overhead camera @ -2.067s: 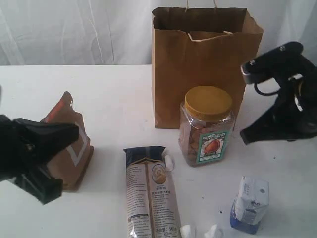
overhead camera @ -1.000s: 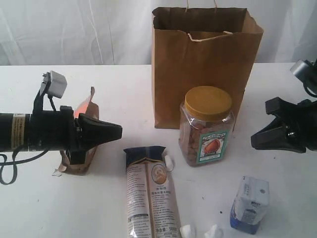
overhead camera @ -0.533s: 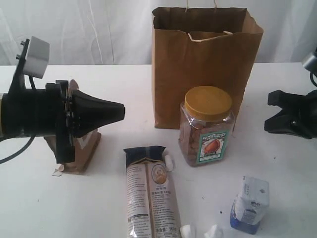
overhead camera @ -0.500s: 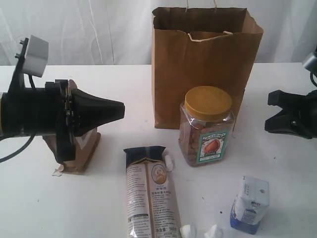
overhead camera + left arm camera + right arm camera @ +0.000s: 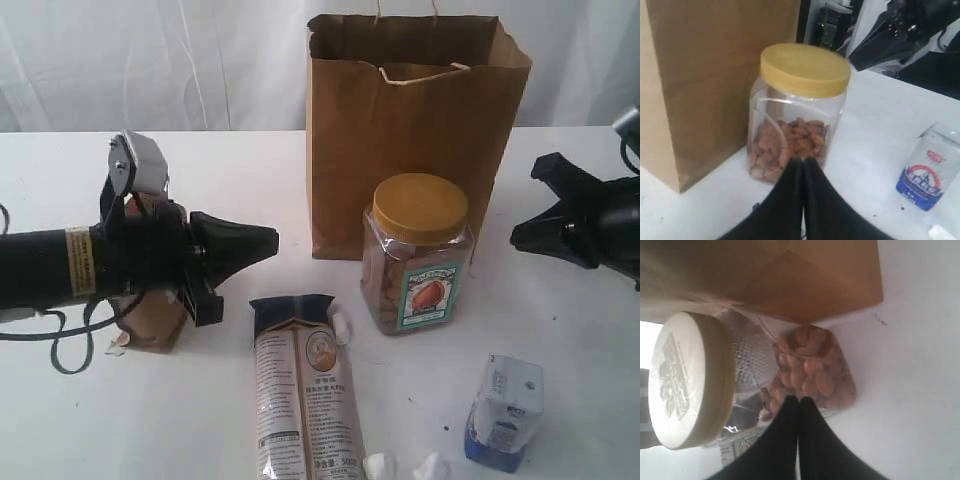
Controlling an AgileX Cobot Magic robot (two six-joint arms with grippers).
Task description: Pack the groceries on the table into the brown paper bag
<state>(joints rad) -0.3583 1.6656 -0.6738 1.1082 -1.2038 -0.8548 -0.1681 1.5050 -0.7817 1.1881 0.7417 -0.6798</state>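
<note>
In the middle of the frame, pointing the closed left gripper (image 5: 268,241) and closed right gripper (image 5: 799,401) at the jar (image 5: 417,255); pushing in unopened, maybe tipping it over.

The pouch (image 5: 150,322) stands behind the left gripper (image 5: 268,240), back of its jaws, so little of it shows. The noodle packet (image 5: 305,400), just off the jaw tips toward the camera, runs off the picture's edge. In the left wrist view the bag (image 5: 705,75) and the carton (image 5: 930,167), either side ahead of the jaws, are cropped. The right wrist view is blurred: the right gripper (image 5: 799,401) covers part of the jar (image 5: 810,370), whose lid (image 5: 685,380) print is unreadable.
</note>
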